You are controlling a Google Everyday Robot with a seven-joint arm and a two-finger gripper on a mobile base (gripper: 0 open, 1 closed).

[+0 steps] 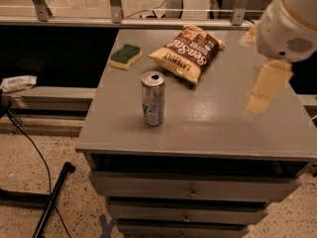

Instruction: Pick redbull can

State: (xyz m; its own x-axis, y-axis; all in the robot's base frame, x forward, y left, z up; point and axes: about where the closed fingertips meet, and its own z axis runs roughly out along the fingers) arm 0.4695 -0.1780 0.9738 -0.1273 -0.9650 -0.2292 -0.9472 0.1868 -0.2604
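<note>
The redbull can (153,98) stands upright near the front left of the grey cabinet top (208,128), its round silver top showing. My gripper (251,74) hangs above the right side of the top, well to the right of the can and not touching it. Its cream fingers (267,86) stand apart, open and empty. The white wrist fills the upper right corner of the view.
A brown-and-cream chip bag (187,52) lies behind the can. A green-and-yellow sponge (125,56) lies at the back left. Drawers are below the top's front edge. A railing runs behind. A cable and a black bar lie on the floor at left.
</note>
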